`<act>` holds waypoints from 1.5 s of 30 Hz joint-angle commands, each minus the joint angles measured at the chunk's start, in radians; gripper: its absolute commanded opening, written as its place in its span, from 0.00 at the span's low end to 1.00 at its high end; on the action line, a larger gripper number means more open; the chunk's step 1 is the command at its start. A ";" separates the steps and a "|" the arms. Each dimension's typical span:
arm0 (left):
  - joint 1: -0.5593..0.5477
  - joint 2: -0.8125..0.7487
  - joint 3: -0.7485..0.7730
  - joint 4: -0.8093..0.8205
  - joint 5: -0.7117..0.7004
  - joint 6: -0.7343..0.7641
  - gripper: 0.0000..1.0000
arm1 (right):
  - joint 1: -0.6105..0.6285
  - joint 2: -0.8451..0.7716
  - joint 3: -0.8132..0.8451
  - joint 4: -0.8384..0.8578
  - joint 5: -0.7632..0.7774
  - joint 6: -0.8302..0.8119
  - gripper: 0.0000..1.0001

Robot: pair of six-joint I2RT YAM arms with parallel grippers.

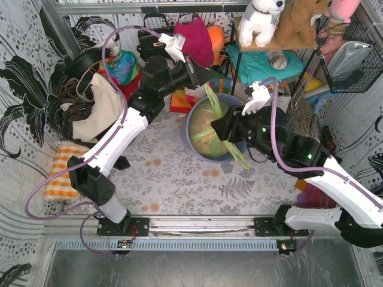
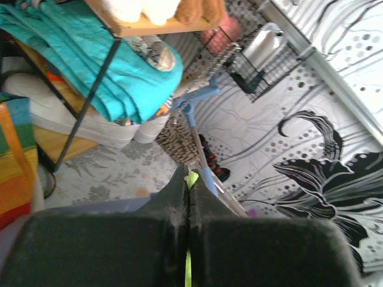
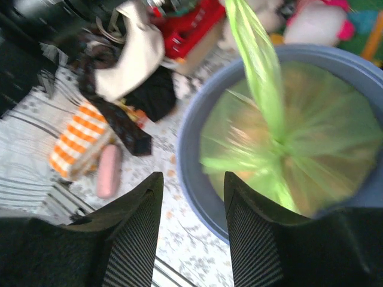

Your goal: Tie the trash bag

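Note:
The lime-green trash bag (image 1: 210, 133) sits in a blue-grey round bin (image 1: 192, 133), with tan scraps showing through. My left gripper (image 1: 204, 81) is above the bin's far rim, shut on one handle strip (image 1: 213, 100) and pulling it up taut. The strip shows between the shut jaws in the left wrist view (image 2: 191, 179). My right gripper (image 1: 219, 129) is open and empty, just above the bag's right side. In the right wrist view its jaws (image 3: 192, 179) stand apart over the bin rim (image 3: 187, 149), left of the bag (image 3: 311, 137). A second strip (image 1: 239, 155) hangs over the near right rim.
A cream tote bag (image 1: 105, 107) and an orange checked cloth (image 1: 60, 170) lie at the left. A shelf with plush toys (image 1: 263, 24) and a wire basket (image 1: 353, 54) stand at the back right. A pink case (image 3: 108, 179) lies near the cloth.

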 commanded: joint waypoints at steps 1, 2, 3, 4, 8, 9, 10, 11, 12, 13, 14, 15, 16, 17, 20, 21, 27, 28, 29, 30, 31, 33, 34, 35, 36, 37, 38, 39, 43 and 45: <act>0.020 0.032 0.066 -0.031 -0.087 0.061 0.00 | -0.013 -0.067 -0.036 -0.217 0.113 0.085 0.47; 0.024 0.036 0.071 -0.031 -0.093 0.063 0.00 | -0.014 -0.078 -0.046 -0.243 0.122 0.100 0.48; 0.028 0.038 0.077 -0.034 -0.102 0.066 0.00 | -0.016 -0.088 -0.054 -0.271 0.129 0.119 0.48; 0.030 0.040 0.084 -0.042 -0.112 0.071 0.00 | -0.017 -0.097 -0.066 -0.299 0.136 0.132 0.50; 0.043 0.054 0.106 -0.055 -0.122 0.070 0.00 | -0.027 -0.136 -0.138 -0.386 0.134 0.200 0.56; 0.045 0.056 0.106 -0.055 -0.123 0.068 0.00 | -0.031 -0.146 -0.165 -0.395 0.123 0.212 0.58; 0.047 0.058 0.108 -0.055 -0.124 0.067 0.00 | -0.035 -0.158 -0.191 -0.398 0.113 0.223 0.59; 0.048 0.061 0.112 -0.055 -0.125 0.066 0.00 | -0.041 -0.167 -0.218 -0.397 0.098 0.233 0.60; 0.049 0.062 0.112 -0.056 -0.125 0.064 0.00 | -0.046 -0.175 -0.241 -0.398 0.083 0.244 0.60; 0.050 0.063 0.112 -0.056 -0.126 0.063 0.00 | -0.052 -0.181 -0.263 -0.393 0.077 0.251 0.60; 0.051 0.063 0.112 -0.057 -0.126 0.063 0.00 | -0.056 -0.188 -0.286 -0.383 0.047 0.255 0.60; 0.052 0.063 0.112 -0.057 -0.125 0.063 0.00 | -0.063 -0.193 -0.308 -0.371 0.036 0.255 0.60; 0.053 0.063 0.114 -0.058 -0.124 0.063 0.00 | -0.068 -0.195 -0.326 -0.358 0.027 0.253 0.60; 0.056 0.064 0.115 -0.061 -0.122 0.063 0.00 | -0.076 -0.196 -0.343 -0.342 0.019 0.249 0.60; 0.060 0.066 0.118 -0.065 -0.119 0.063 0.00 | -0.119 -0.192 -0.383 -0.269 -0.025 0.217 0.60; 0.061 0.065 0.118 -0.065 -0.118 0.063 0.00 | -0.137 -0.191 -0.403 -0.244 -0.042 0.202 0.60; 0.068 0.062 0.117 -0.070 -0.111 0.066 0.00 | -0.243 -0.177 -0.455 -0.097 -0.158 0.151 0.48; 0.071 0.062 0.117 -0.073 -0.111 0.065 0.00 | -0.250 -0.172 -0.454 -0.085 -0.170 0.141 0.47; 0.071 0.060 0.116 -0.074 -0.110 0.067 0.00 | -0.254 -0.166 -0.454 -0.076 -0.179 0.128 0.46; 0.073 0.060 0.114 -0.074 -0.111 0.068 0.00 | -0.256 -0.160 -0.455 -0.068 -0.187 0.114 0.46; 0.075 0.058 0.113 -0.073 -0.111 0.069 0.00 | -0.259 -0.152 -0.454 -0.064 -0.193 0.105 0.46; 0.077 0.057 0.111 -0.074 -0.107 0.069 0.00 | -0.261 -0.141 -0.448 -0.062 -0.204 0.086 0.35; 0.079 0.056 0.111 -0.073 -0.106 0.067 0.00 | -0.261 -0.140 -0.440 -0.063 -0.212 0.079 0.28; 0.078 0.055 0.112 -0.074 -0.102 0.067 0.00 | -0.261 -0.143 -0.433 -0.064 -0.221 0.073 0.17; 0.079 0.051 0.111 -0.074 -0.096 0.065 0.00 | -0.261 -0.148 -0.425 -0.067 -0.234 0.067 0.06; 0.078 0.046 0.111 -0.070 -0.089 0.063 0.00 | -0.261 -0.154 -0.417 -0.069 -0.248 0.064 0.00; 0.079 0.039 0.111 -0.067 -0.080 0.060 0.00 | -0.261 -0.166 -0.405 -0.067 -0.263 0.065 0.00; 0.078 0.031 0.112 -0.060 -0.073 0.054 0.00 | -0.261 -0.177 -0.391 -0.060 -0.283 0.064 0.00; 0.078 -0.019 0.107 -0.026 -0.020 0.034 0.00 | -0.261 -0.221 -0.336 0.046 -0.414 0.068 0.00; 0.079 -0.048 0.112 -0.013 -0.005 0.027 0.00 | -0.261 -0.221 -0.291 0.119 -0.477 0.072 0.00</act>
